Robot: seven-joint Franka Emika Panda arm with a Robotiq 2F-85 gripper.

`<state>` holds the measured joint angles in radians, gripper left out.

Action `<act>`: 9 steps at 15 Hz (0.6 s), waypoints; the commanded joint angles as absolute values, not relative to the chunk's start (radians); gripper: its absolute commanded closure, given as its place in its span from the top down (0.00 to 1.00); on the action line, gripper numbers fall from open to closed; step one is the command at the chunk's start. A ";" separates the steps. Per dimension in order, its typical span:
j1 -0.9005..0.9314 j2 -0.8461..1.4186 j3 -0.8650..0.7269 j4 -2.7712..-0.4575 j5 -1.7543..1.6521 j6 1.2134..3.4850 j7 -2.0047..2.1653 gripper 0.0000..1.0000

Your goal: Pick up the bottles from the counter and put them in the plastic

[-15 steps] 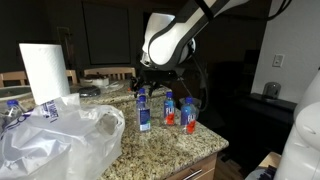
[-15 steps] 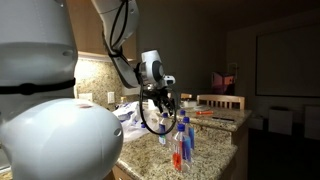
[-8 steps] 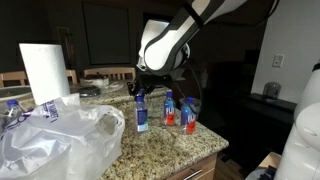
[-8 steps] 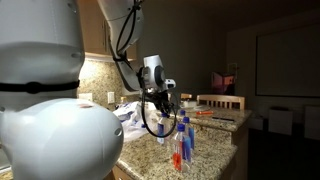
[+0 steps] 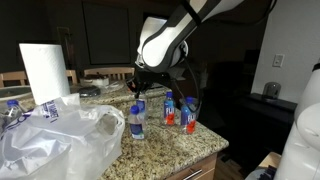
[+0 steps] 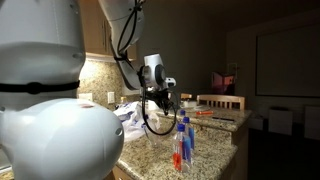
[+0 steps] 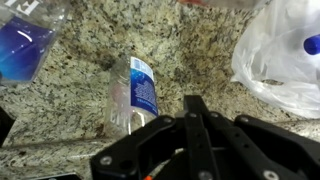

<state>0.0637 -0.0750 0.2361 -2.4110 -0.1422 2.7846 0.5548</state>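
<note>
Four water bottles with blue labels are on the granite counter. One bottle (image 5: 137, 121) stands apart, nearest the plastic bag (image 5: 60, 140). Three more bottles (image 5: 169, 108) (image 5: 188, 115) stand behind it. In the wrist view the near bottle (image 7: 135, 92) shows lengthwise on the counter, just beside my gripper (image 7: 196, 102). The fingers are shut together with nothing between them. In both exterior views the gripper (image 5: 136, 91) (image 6: 160, 100) hangs close beside that bottle. The plastic bag (image 7: 285, 55) holds a blue-capped bottle (image 7: 312, 45).
A paper towel roll (image 5: 42, 72) stands behind the bag, and another bottle (image 5: 12, 108) is at the far end beside it. The counter's edge (image 5: 190, 160) runs close in front of the bottles. Chairs and a table (image 6: 215, 105) stand beyond the counter.
The jaws have gone from open to shut. The nearest bottle has shifted toward the bag and sits lower in the exterior view, outside the fingers.
</note>
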 commanded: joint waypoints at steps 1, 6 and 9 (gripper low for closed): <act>0.081 -0.178 0.213 -2.432 -0.111 2.753 0.547 0.00; 0.065 -0.224 0.225 -2.434 -0.116 2.755 0.557 0.19; 0.074 -0.238 0.225 -2.431 -0.094 2.721 0.538 0.40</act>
<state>0.0689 -0.1986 0.2212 -2.4135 -0.1321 2.7709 0.5549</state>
